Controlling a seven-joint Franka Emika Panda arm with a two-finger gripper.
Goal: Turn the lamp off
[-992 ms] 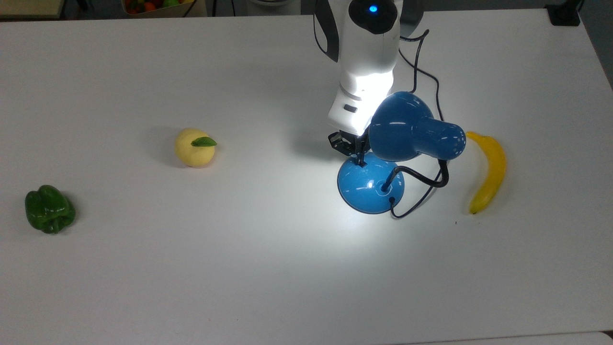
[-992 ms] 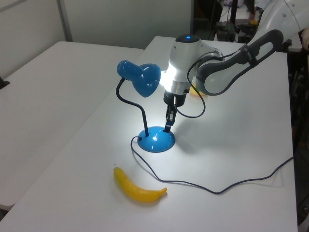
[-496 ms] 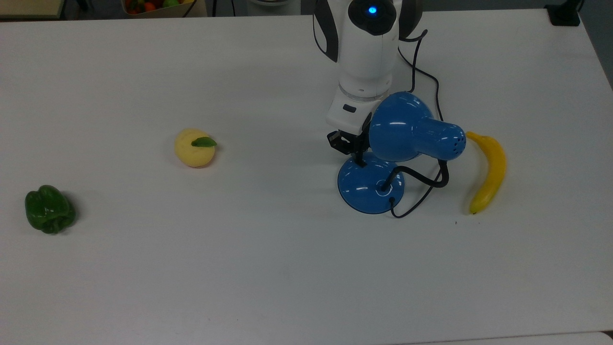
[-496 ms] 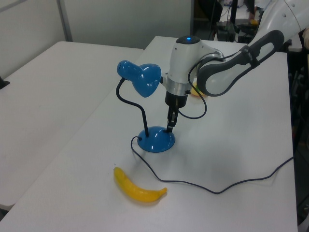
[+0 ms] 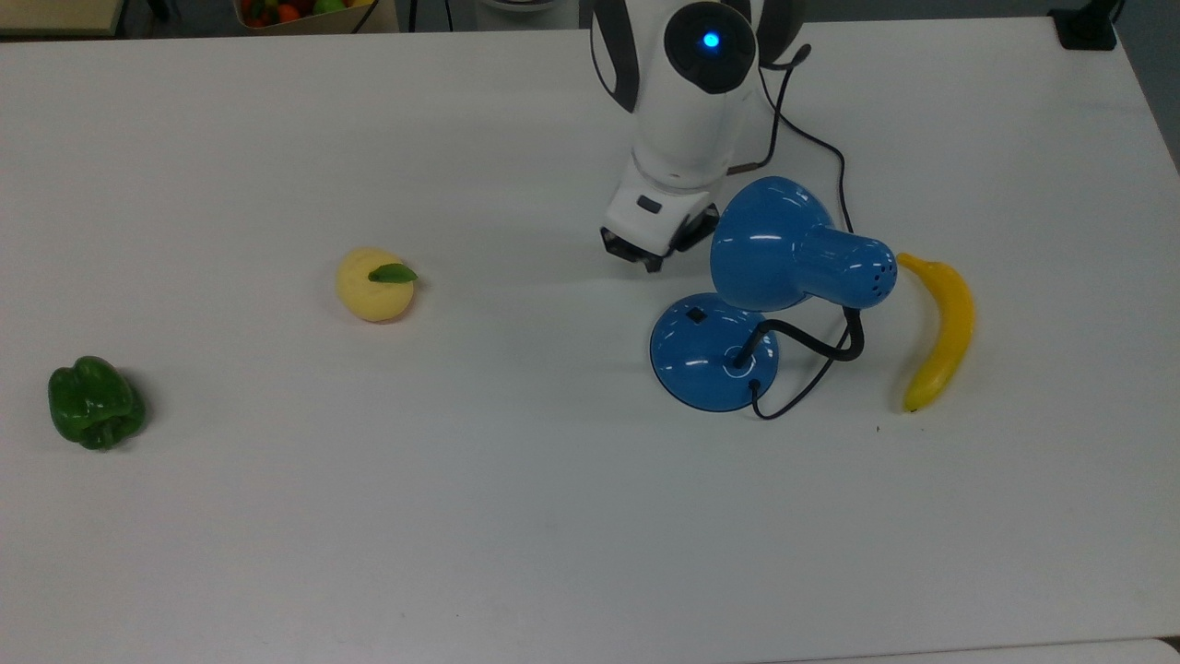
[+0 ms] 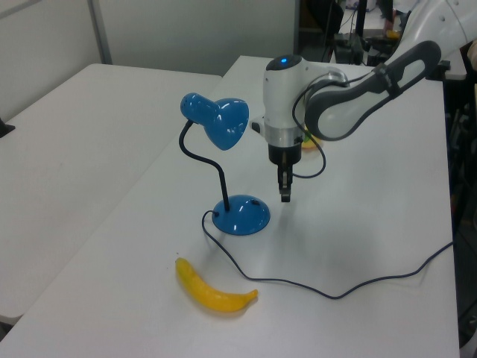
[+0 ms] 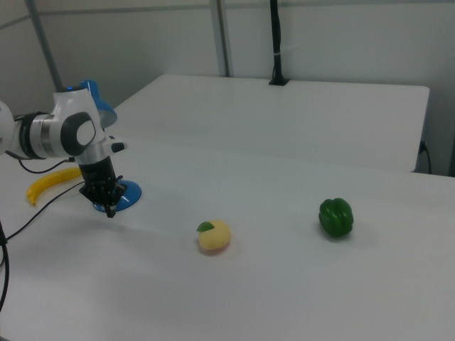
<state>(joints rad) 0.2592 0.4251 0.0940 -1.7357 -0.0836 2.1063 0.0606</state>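
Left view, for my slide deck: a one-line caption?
Robot tool hanging beside unlit glossy blue desk lamp, curved yellow banana nearby.

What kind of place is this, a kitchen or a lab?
Probably a robotics lab: a robot arm over a plain white table, with a lamp and toy-like fruit such as a banana.

Blue lamp stands unlit on the white bench, shade tipped down on its black bendy neck, black cord trailing from the domed base across the bench. Gripper hangs just beside the base, clear of it, fingers pointing down. Yellow banana lies near the base, on the camera side.
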